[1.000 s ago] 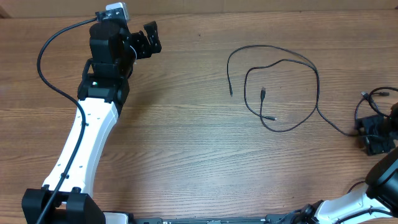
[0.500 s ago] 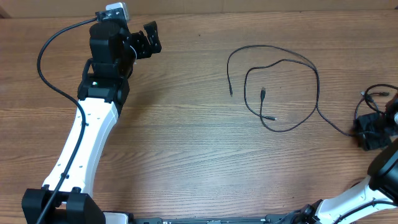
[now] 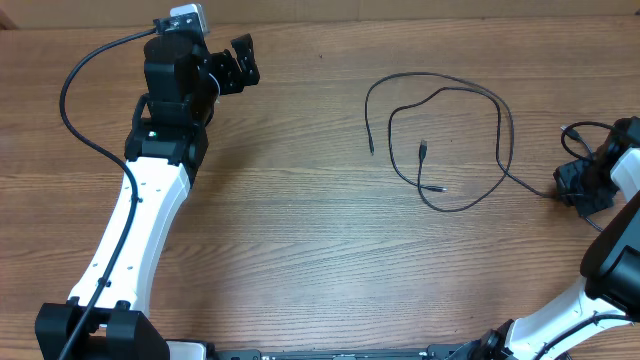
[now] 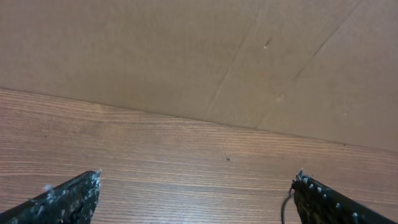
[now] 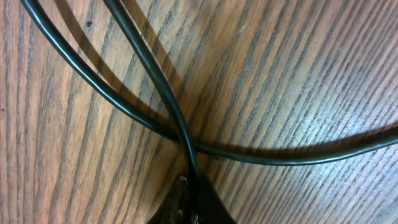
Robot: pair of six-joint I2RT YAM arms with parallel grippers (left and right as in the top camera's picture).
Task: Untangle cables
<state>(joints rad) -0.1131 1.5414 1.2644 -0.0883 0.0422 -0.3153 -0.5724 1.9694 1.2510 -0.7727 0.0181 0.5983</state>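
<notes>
Looking down from the overhead camera, I see the cables (image 3: 447,140) lying on the wooden tabletop (image 3: 300,230), to the right of the middle. They form two loose loops, one inside the other, and the strands cross each other near the top. Three small plug ends (image 3: 422,150) lie inside the loops or at their left edge, apart from each other. From the lower right of the outer loop a single strand runs across the wood to the right gripper (image 3: 577,187), close to the right edge of the tabletop.

The right gripper is clenched on the cables. In the right wrist view its dark fingertips (image 5: 208,208) meet at the bottom of the picture and pinch one black strand, which goes up and to the left from them. A second strand crosses the first one just above the fingertips and touches it there. Both rise off the wood toward the upper left.

The left gripper (image 3: 240,62) is at the upper left of the tabletop, well apart from the cables. It is released, with the jaws wide and nothing between them. The left wrist view shows only bare wood, a brown cardboard wall (image 4: 186,56) behind it and a bit of black cable by the right-hand finger. A thicker black cord (image 3: 72,100) hangs beside the left arm.
</notes>
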